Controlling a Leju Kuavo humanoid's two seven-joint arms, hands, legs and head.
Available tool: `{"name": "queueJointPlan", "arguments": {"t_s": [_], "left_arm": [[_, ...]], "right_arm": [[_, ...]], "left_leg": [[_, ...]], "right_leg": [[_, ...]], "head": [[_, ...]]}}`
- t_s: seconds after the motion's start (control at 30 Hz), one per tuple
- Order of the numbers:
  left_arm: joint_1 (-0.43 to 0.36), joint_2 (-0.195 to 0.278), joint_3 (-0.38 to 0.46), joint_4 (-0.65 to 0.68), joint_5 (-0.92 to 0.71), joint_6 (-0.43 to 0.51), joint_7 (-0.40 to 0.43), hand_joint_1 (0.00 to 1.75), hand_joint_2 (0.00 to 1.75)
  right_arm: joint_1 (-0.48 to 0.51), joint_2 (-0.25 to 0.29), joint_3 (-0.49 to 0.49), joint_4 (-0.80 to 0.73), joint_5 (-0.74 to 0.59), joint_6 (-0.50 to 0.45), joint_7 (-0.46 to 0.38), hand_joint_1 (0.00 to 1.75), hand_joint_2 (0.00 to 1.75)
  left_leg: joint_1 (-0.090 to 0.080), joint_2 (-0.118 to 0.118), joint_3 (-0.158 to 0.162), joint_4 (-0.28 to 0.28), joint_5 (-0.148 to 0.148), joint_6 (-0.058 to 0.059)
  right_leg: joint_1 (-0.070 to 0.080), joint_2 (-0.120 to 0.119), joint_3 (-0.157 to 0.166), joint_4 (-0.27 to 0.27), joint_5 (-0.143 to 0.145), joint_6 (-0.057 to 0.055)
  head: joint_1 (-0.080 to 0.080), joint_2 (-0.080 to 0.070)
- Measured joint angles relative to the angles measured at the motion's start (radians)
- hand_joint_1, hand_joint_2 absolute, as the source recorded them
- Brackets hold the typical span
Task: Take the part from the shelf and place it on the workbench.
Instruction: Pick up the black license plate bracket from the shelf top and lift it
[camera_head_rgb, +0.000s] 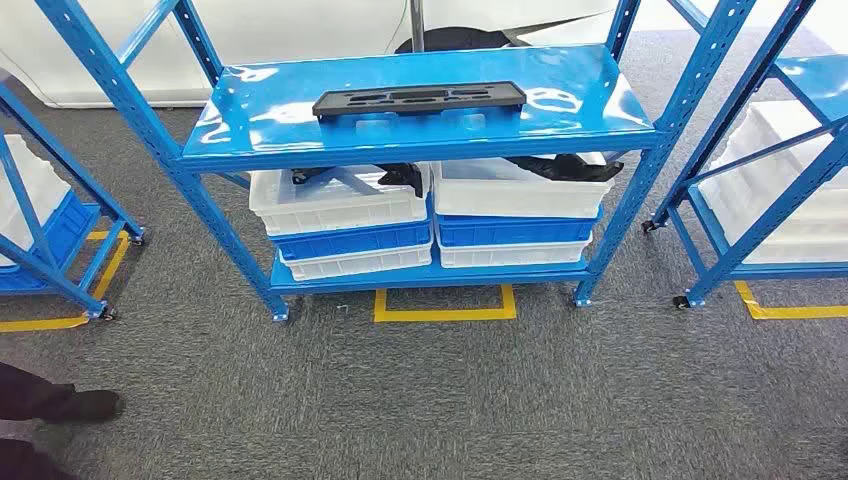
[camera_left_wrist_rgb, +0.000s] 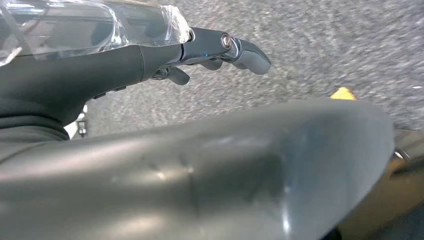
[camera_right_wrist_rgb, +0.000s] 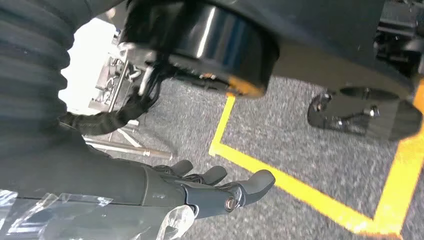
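Observation:
A long flat black part (camera_head_rgb: 420, 99) with several cut-outs lies on the top board of the blue shelf (camera_head_rgb: 250, 130), near its middle. More black parts (camera_head_rgb: 565, 166) stick out of the white bins one level down. My left hand (camera_left_wrist_rgb: 210, 52) hangs over grey carpet with its fingers loosely extended and nothing in it. My right hand (camera_right_wrist_rgb: 215, 187) likewise hangs over the carpet, fingers spread and empty, close to yellow floor tape (camera_right_wrist_rgb: 300, 192).
White bins (camera_head_rgb: 340, 200) and blue bins (camera_head_rgb: 515, 230) are stacked on the lower shelf. More blue racks stand at the left (camera_head_rgb: 40, 230) and right (camera_head_rgb: 770, 200). A yellow tape square (camera_head_rgb: 445, 305) marks the floor before the shelf. A person's dark shoe (camera_head_rgb: 80, 405) is at lower left.

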Motion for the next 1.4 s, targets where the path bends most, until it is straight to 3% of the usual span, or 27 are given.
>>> {"name": "queueJointPlan", "arguments": {"t_s": [0.1,0.17,0.23,0.27,0.37,0.4,0.43,0.47,0.53,0.6,0.67,0.73,0.8,0.87,0.9,0.93,0.97,1.0,1.07,1.1,1.13,1.2,1.27,1.3,1.33,1.4], "left_arm": [[-0.001,0.0,0.0,0.002,0.0,-0.002,0.0,0.0,0.0],[0.0,-0.001,0.0,0.003,0.0,-0.003,0.0,0.0,0.0],[0.0,-0.002,0.0,0.003,0.001,-0.005,0.0,0.0,0.0],[0.0,-0.003,0.0,0.003,0.004,-0.007,-0.001,0.0,0.0],[0.001,-0.006,0.0,0.003,0.012,-0.016,-0.002,0.0,0.0],[0.003,-0.007,0.0,0.003,0.014,-0.018,-0.004,0.0,0.0],[0.004,-0.008,0.0,0.003,0.014,-0.02,-0.006,0.0,0.0],[0.005,-0.008,0.0,0.003,0.015,-0.02,-0.008,0.0,0.0],[0.005,-0.009,0.0,0.003,0.015,-0.021,-0.01,0.0,0.0],[0.003,-0.008,0.0,0.004,0.015,-0.021,-0.012,0.0,0.0],[-0.001,-0.009,0.0,0.004,0.016,-0.022,-0.012,0.0,0.0],[-0.005,-0.009,0.001,0.004,0.015,-0.021,-0.012,0.0,0.0],[-0.008,-0.009,0.001,0.004,0.015,-0.022,-0.012,0.0,0.0],[-0.002,-0.009,0.001,0.004,0.014,-0.023,-0.012,0.0,0.0],[0.003,-0.01,0.001,0.004,0.013,-0.023,-0.012,0.0,0.0],[0.007,-0.01,0.001,0.004,0.012,-0.024,-0.012,0.0,0.0],[0.009,-0.01,0.001,0.004,0.011,-0.025,-0.012,0.0,0.0],[0.011,-0.009,0.001,0.004,0.011,-0.026,-0.012,0.0,0.0],[0.014,-0.004,0.001,0.005,0.01,-0.028,-0.012,0.0,0.0],[0.016,-0.002,0.001,0.006,0.01,-0.03,-0.012,0.0,0.0],[0.016,0.0,0.001,0.006,0.01,-0.032,-0.012,0.0,0.0],[0.008,0.0,0.001,0.006,0.008,-0.035,-0.012,0.0,0.0],[-0.001,-0.001,0.001,0.006,0.003,-0.037,-0.012,0.0,0.0],[-0.002,-0.002,0.001,0.007,0.0,-0.037,-0.012,0.0,0.0],[-0.002,-0.001,0.001,0.007,-0.003,-0.038,-0.012,0.0,0.0],[0.002,-0.002,0.001,0.007,-0.006,-0.039,-0.011,0.0,0.0]], "right_arm": [[-0.001,0.001,0.001,0.003,0.001,0.0,-0.001,0.0,1.75],[-0.003,-0.001,0.0,0.004,0.002,0.0,-0.002,0.0,1.75],[-0.003,-0.002,0.001,0.004,0.005,0.002,-0.002,0.0,1.75],[-0.003,-0.003,0.001,0.004,0.006,0.002,-0.002,0.0,1.31],[-0.009,-0.005,0.001,0.005,0.006,0.006,-0.005,0.0,0.0],[-0.009,-0.006,0.001,0.005,0.007,0.007,-0.005,0.0,0.0],[-0.007,-0.007,0.002,0.005,0.008,0.008,-0.006,0.0,0.0],[-0.004,-0.008,0.003,0.005,0.009,0.008,-0.006,0.0,0.0],[0.006,-0.008,0.007,0.006,0.011,0.009,-0.006,0.0,0.0],[0.009,-0.007,0.013,0.006,0.015,0.009,-0.009,0.0,0.0],[0.007,-0.007,0.016,0.006,0.017,0.009,-0.01,0.0,0.0],[0.009,-0.006,0.017,0.006,0.018,0.009,-0.01,0.0,0.0],[0.013,-0.006,0.018,0.006,0.018,0.009,-0.012,0.0,0.0],[0.017,-0.006,0.018,0.008,0.019,0.009,-0.016,0.0,0.0],[0.02,-0.006,0.018,0.009,0.018,0.01,-0.018,0.0,0.0],[0.022,-0.007,0.018,0.01,0.018,0.012,-0.02,0.0,0.0],[0.024,-0.007,0.018,0.01,0.018,0.014,-0.022,0.0,0.0],[0.026,-0.006,0.018,0.01,0.017,0.017,-0.025,0.0,0.0],[0.026,-0.004,0.018,0.011,0.017,0.022,-0.035,0.0,0.0],[0.024,-0.002,0.018,0.011,0.016,0.023,-0.042,0.0,0.0],[0.022,0.0,0.018,0.011,0.017,0.023,-0.051,0.0,0.0],[0.016,0.0,0.018,0.011,0.02,0.024,-0.069,0.0,0.0],[0.012,0.0,0.019,0.011,0.025,0.027,-0.08,0.0,0.0],[0.01,0.0,0.019,0.011,0.027,0.029,-0.083,0.0,0.0],[0.01,-0.001,0.021,0.011,0.03,0.032,-0.084,0.0,0.0],[0.014,-0.001,0.026,0.011,0.04,0.035,-0.085,0.0,0.0]], "left_leg": [[-0.011,0.002,0.025,-0.051,-0.013,0.018],[-0.01,0.002,0.051,-0.087,-0.025,0.016],[0.002,0.002,0.084,-0.108,-0.034,0.005],[0.007,0.002,0.098,-0.112,-0.04,-0.001],[0.019,0.003,0.135,-0.114,-0.074,-0.019],[0.025,0.002,0.152,-0.114,-0.087,-0.024],[0.032,0.0,0.171,-0.114,-0.101,-0.031],[0.04,-0.003,0.192,-0.114,-0.116,-0.038],[0.049,-0.007,0.224,-0.115,-0.145,-0.056],[0.049,-0.007,0.253,-0.129,-0.166,-0.076],[0.05,-0.005,0.278,-0.136,-0.168,-0.09],[0.052,-0.003,0.26,-0.081,-0.162,-0.097],[0.052,-0.002,0.165,0.064,-0.186,-0.104],[0.051,-0.002,0.043,0.204,-0.246,-0.107],[0.049,-0.002,0.0,0.228,-0.272,-0.106],[0.047,-0.002,-0.027,0.218,-0.282,-0.101],[0.042,-0.002,-0.039,0.178,-0.268,-0.092],[0.035,-0.001,-0.041,0.114,-0.219,-0.078],[0.014,-0.007,-0.032,-0.012,-0.068,-0.042],[0.003,-0.009,-0.021,-0.052,-0.009,-0.028],[-0.003,-0.012,-0.006,-0.074,0.018,-0.02],[-0.003,-0.016,0.041,-0.095,0.01,-0.014],[0.003,-0.018,0.082,-0.107,-0.007,-0.009],[0.005,-0.018,0.096,-0.109,-0.02,-0.007],[0.005,-0.018,0.112,-0.109,-0.036,-0.005],[0.005,-0.02,0.151,-0.11,-0.072,-0.003]], "right_leg": [[-0.005,0.003,0.005,-0.011,-0.001,0.006],[-0.006,0.001,0.013,-0.01,0.005,0.014],[-0.005,-0.003,0.003,0.039,-0.003,0.024],[-0.005,-0.004,-0.026,0.093,-0.02,0.029],[-0.011,-0.006,-0.15,0.272,-0.089,0.049],[-0.013,-0.006,-0.171,0.284,-0.094,0.055],[-0.016,-0.007,-0.176,0.261,-0.078,0.063],[-0.02,-0.009,-0.169,0.207,-0.04,0.072],[-0.032,-0.022,-0.146,0.084,0.059,0.086],[-0.034,-0.034,-0.132,0.026,0.098,0.077],[-0.032,-0.031,-0.116,0.018,0.088,0.053],[-0.035,-0.024,-0.093,0.013,0.082,0.034],[-0.035,-0.023,-0.07,0.009,0.066,0.021],[-0.033,-0.017,-0.048,0.006,0.045,0.017],[-0.032,-0.013,-0.033,0.004,0.034,0.016],[-0.03,-0.01,-0.015,-0.001,0.023,0.016],[-0.028,-0.008,0.006,-0.007,0.011,0.017],[-0.026,-0.007,0.028,-0.016,0.001,0.017],[-0.023,-0.005,0.072,-0.039,-0.02,0.024],[-0.023,-0.004,0.098,-0.057,-0.028,0.03],[-0.022,-0.003,0.12,-0.065,-0.027,0.037],[-0.019,-0.003,0.132,-0.025,0.001,0.05],[-0.017,-0.006,0.061,0.117,0.034,0.056],[-0.017,-0.008,0.006,0.195,0.025,0.057],[-0.016,-0.009,-0.052,0.258,-0.006,0.058],[-0.013,-0.009,-0.142,0.304,-0.111,0.059]], "head": [[0.006,0.0],[0.003,0.0],[0.002,0.0],[0.003,0.0],[0.005,0.0],[0.006,0.0],[0.006,0.0],[0.008,0.0],[0.021,0.0],[0.035,0.0],[0.039,0.0],[0.039,0.0],[0.038,0.0],[0.039,0.0],[0.039,0.0],[0.039,0.0],[0.039,0.0],[0.039,0.0],[0.04,0.0],[0.041,0.0],[0.04,0.0],[0.038,0.0],[0.04,-0.001],[0.042,-0.001],[0.043,-0.001],[0.044,0.0]]}}
